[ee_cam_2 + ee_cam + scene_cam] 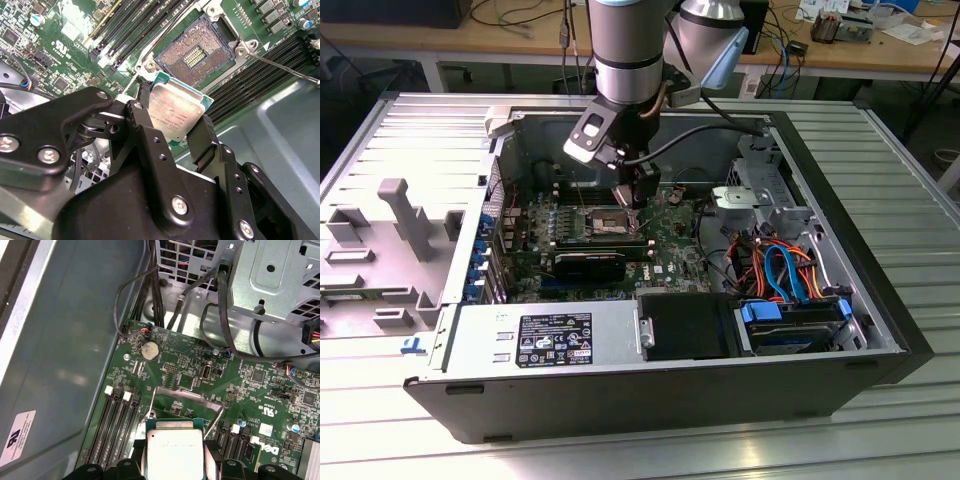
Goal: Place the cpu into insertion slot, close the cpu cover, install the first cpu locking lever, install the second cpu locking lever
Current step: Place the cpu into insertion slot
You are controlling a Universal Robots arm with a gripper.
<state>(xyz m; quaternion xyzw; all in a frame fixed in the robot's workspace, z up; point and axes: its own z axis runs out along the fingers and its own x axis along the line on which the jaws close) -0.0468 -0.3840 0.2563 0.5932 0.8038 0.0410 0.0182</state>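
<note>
Computer case (pixel 620 395): open on its side; holds motherboard, drive cage (pixel 275 275), cables (pixel 150 295).
Motherboard (pixel 670 250): green, flat on the case floor.
Gripper (pixel 174 115): clamped on two opposite cpu edges.
Memory slots (pixel 117 415): flank the socket.
Cpu cover (pixel 185 391): raised off the socket.
Insertion slot (pixel 195 55): contacts exposed.
Cpu (pixel 180 107): held just above the slot, not seated.
</note>
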